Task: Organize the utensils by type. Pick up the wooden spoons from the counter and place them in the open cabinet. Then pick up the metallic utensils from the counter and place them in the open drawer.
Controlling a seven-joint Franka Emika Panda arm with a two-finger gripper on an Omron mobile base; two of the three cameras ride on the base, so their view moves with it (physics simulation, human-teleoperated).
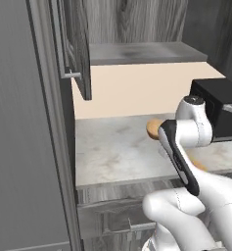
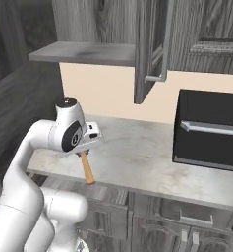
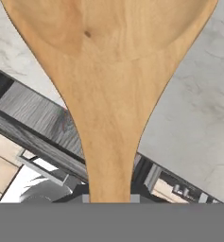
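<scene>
held item: a light orange-brown wooden spoon with an oval bowl and long straight handle point(image 3: 111, 90) is riding in the jaws; in the hand view the bowl is filling the top and the neck is running down to the fingertips.
jaws: the gripper point(image 2: 85, 147) is clenching the spoon's handle, nearly closed on it; in the right base view the handle point(image 2: 87, 170) is hanging down below the hand toward the front edge of the desk.
spoon position: lifted clear of the light grey marbled stone desk point(image 1: 117, 147), above its front part, near the left end.
target: the tall dark grey wood-grain wall cabinet point(image 1: 76, 44) is standing open above, its pale shelf point(image 1: 147, 51) well above the hand.
risk, slip: the grip is sitting on a narrow rounded handle with the heavy bowl at one end; I judge the spoon may be pivoting or sliding out during the lift.
risk, collision: the long spoon is sticking out both ways from the hand; swinging upward, it could be striking the open cabinet door point(image 2: 150, 49) or the shelf edge.
risk, neighbour: the black box-shaped appliance with a silver bar handle point(image 2: 209, 130) is standing to the right on the desk, well apart from the hand.
arm pose: the white arm is rising from below the desk edge, elbow bent, wrist turned so the hand is pointing down over the desk front.
handle end: an orange-brown tip point(image 1: 154, 127) is showing behind the wrist; it is the far end of the held spoon's handle.
</scene>
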